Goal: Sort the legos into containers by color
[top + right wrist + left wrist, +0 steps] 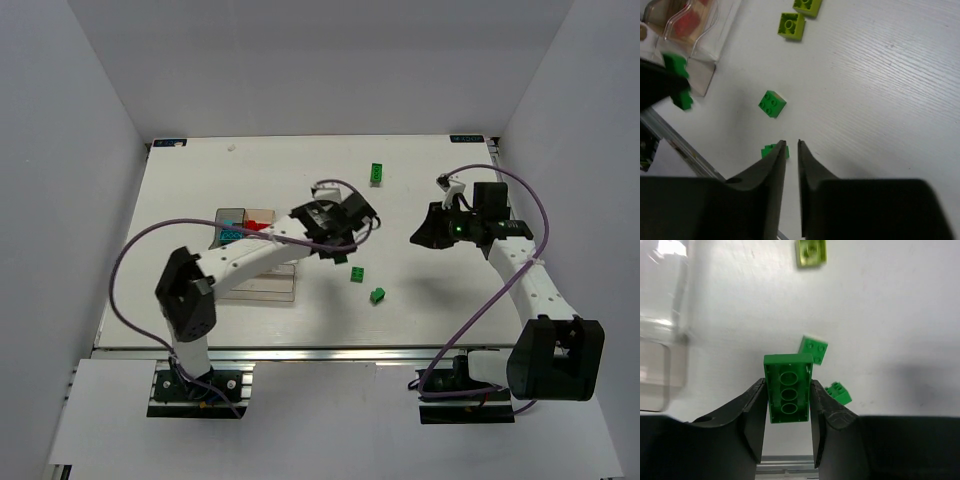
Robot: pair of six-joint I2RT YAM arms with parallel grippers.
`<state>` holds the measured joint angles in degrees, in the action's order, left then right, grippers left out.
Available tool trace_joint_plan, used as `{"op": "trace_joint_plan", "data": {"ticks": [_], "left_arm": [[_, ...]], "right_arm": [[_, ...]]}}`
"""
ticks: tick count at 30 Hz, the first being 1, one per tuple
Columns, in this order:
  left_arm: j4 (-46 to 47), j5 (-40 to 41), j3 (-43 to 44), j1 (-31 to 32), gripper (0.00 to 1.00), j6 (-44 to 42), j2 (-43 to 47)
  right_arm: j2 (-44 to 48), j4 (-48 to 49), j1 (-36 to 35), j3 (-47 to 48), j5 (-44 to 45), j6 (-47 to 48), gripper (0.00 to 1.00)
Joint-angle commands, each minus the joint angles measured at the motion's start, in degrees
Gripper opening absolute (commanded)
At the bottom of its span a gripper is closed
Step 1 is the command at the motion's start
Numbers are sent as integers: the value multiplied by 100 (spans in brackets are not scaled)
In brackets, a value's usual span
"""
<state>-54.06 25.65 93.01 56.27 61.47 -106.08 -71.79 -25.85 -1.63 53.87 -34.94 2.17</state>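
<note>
Left pincer (787,384) clamps a glossy green brick (788,395) (hollow tubed underside showing); right pincer (791,143) barely parted.

White bench (200,180), matte and faintly grained, with blue labels (170,143) at both far corners. Carries a tray of see-through containers (268,290) left of centre, with one far compartment smoky grey, its neighbour tan-tinted and the near ones clear. Bears loose bricks to the right of the tray. One green brick (376,173) alone toward the far edge, well apart from the rest. A square green brick (357,276), studs up, nearer the middle. Near it, toward the near edge, a small green brick (378,295) tipped on its side. Also two lime bricks (790,24), close together near a corner of the tray, shown only in the wrist views.
</note>
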Motion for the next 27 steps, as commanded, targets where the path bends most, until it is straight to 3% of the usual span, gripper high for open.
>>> {"op": "trace_joint_plan", "data": {"ticks": [1,4,7,10,11,17,18,23,27], "left_arm": [[-314,669,77,-519,0,-575,711],[-333,713,-90,-950,0,-978,791],[-368,775,-213,-1292,0,-1330,695],[-447,863,-213,-1556,2,-1524,484],[-430,872,-222,-1610,2,-1603,440],[-271,801,-293,-1996,11,-1849,132],[-280,784,-275,-1997,14,-1867,88],[-289,626,-187,-2120,48,-1937,-70],[-245,520,-213,-2120,61,-1972,-18]], "right_arm": [[192,-271,-65,-16,-707,450,17],[261,-377,-162,-122,-970,862,10],[314,-552,-285,-210,-1348,1494,17],[411,-693,-426,-297,-1542,1996,34],[429,-772,-522,-324,-1595,2284,45],[446,-1019,-944,-623,-1447,3218,70],[429,-1019,-1084,-649,-1385,3428,71],[219,-1046,-1418,-720,-1209,4080,76],[43,-1063,-1603,-772,-1103,4685,81]]}}
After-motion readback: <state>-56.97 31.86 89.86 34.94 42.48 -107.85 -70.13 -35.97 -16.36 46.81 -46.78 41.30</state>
